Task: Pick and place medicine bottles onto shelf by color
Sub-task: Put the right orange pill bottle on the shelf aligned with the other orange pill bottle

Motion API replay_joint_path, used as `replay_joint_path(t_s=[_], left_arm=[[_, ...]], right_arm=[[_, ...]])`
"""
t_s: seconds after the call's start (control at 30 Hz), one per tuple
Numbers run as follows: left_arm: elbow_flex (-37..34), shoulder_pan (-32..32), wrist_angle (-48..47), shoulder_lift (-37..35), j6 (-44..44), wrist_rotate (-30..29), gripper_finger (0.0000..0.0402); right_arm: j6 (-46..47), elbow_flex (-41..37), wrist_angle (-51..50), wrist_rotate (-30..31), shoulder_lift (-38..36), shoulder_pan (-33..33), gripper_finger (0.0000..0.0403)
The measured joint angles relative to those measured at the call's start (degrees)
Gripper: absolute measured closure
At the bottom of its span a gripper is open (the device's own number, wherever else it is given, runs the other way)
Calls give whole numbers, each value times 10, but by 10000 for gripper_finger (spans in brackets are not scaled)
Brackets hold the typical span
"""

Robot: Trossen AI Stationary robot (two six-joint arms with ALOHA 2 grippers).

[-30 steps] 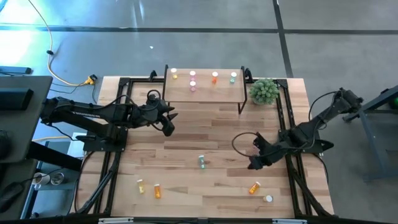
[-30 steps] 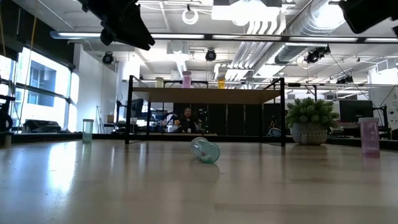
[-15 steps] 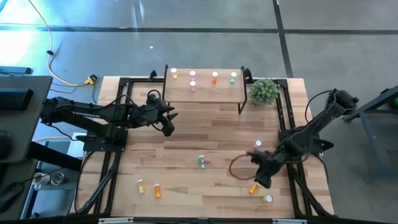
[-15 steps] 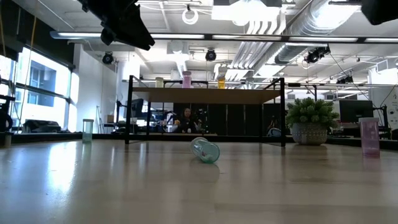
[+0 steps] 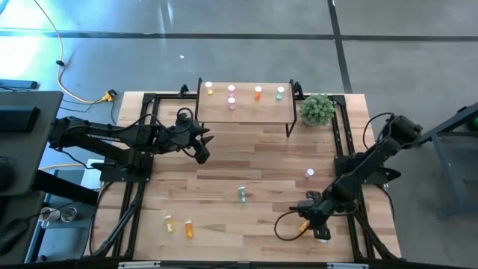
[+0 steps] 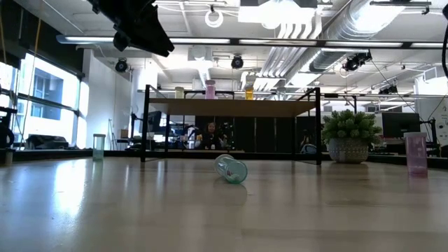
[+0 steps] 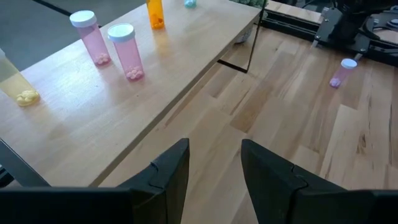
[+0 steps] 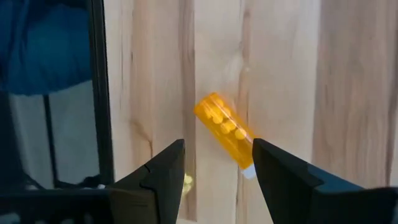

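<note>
With its fingers apart and nothing between them, the right gripper (image 5: 308, 221) hovers over an orange bottle (image 8: 225, 130) lying on its side near the table's front right edge; in the wrist view the bottle's long axis runs diagonal to the fingers, white cap end toward the gripper. Left gripper (image 7: 214, 168) sits just in front of the shelf (image 5: 246, 112), fingers parted, empty.

Count on shelf: five bottles upright – one yellow (image 5: 209, 88), two pink (image 5: 231, 103), one orange (image 5: 258, 93), one green (image 5: 281, 93).

Count on table: a green bottle (image 5: 242, 194) lying mid-table; a pink one (image 5: 309, 173) upright to the right; two near the front left, one yellow (image 5: 169, 222), one orange (image 5: 189, 229), both lying; a white cap (image 5: 323, 239) just beside the right gripper.

Plant (image 5: 317, 109) beside the shelf's right end.
</note>
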Motion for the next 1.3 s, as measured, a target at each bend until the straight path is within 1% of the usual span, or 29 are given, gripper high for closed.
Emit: replay_joint_path(t_s=[0.23, 0.43, 0.73, 0.87, 1.0, 1.1, 1.3], left_arm=[[0, 0, 0, 0, -3, 13, 266], [0, 0, 0, 0, -6, 13, 266], [0, 0, 0, 0, -9, 13, 266], [0, 0, 0, 0, -9, 13, 266], [0, 0, 0, 0, -9, 13, 266], [0, 0, 0, 0, -9, 13, 266], [0, 0, 0, 0, -9, 13, 266]], right_arm=[[-56, 0, 20, 9, 34, 9, 224], [-99, 0, 23, 39, 36, 14, 224], [-154, 0, 33, 39, 36, 14, 224], [-169, 0, 34, 41, 36, 20, 224], [-183, 0, 34, 55, 36, 24, 224], [-184, 0, 34, 65, 36, 24, 224], [-184, 0, 35, 66, 42, 24, 224]])
